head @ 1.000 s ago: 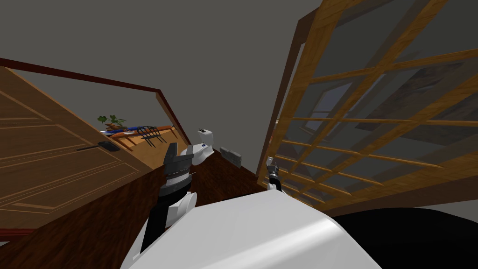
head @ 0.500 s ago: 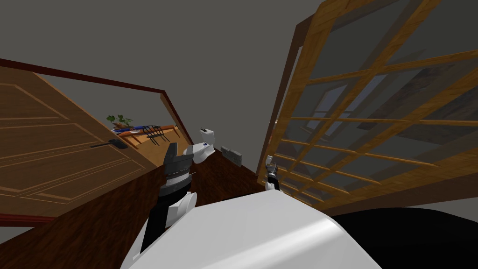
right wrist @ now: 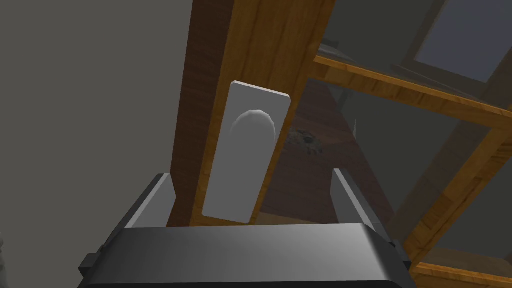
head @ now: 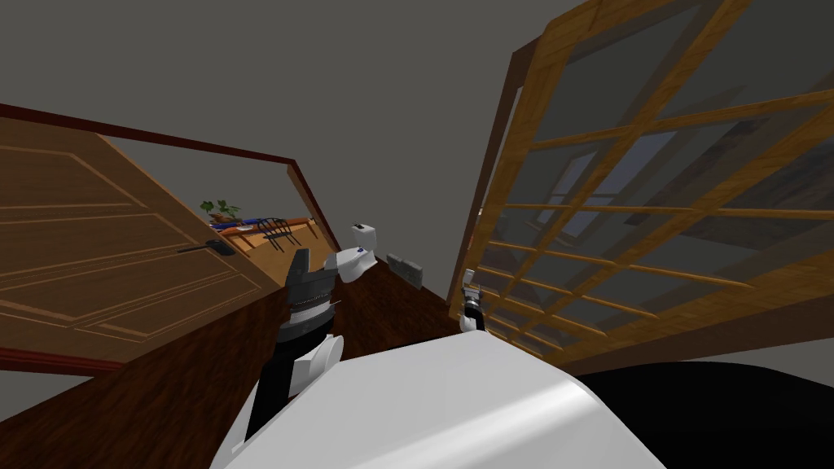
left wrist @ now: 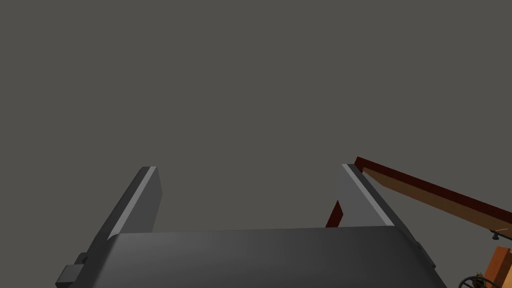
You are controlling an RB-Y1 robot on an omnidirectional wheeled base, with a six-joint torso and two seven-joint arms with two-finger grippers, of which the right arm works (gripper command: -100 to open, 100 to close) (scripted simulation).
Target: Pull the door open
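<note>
A wooden door with glass panes (head: 509, 163) stands at my right, its edge toward me. On its stile (right wrist: 215, 60) sits a light grey plate (right wrist: 235, 190) with a rounded knob (right wrist: 252, 125). My right gripper (right wrist: 250, 173) is open low on that edge, one finger beside the stile and the other out over the glass side; neither presses the plate. The head view shows that gripper (head: 470, 281) at the door's lower edge. My left gripper (left wrist: 248, 167) is open and holds nothing; it is raised in front of me (head: 362, 232).
A panelled wooden door (head: 98, 244) with a dark lever handle (head: 208, 247) stands open at the left. Past it are a table (head: 244, 228) and a plant. A grey box (head: 405, 269) sits at the wall's foot. A black area (head: 692, 407) lies at the lower right.
My head view has swung, so the left door and table slide to the right. The right gripper stays at the glass door's edge, a little higher.
</note>
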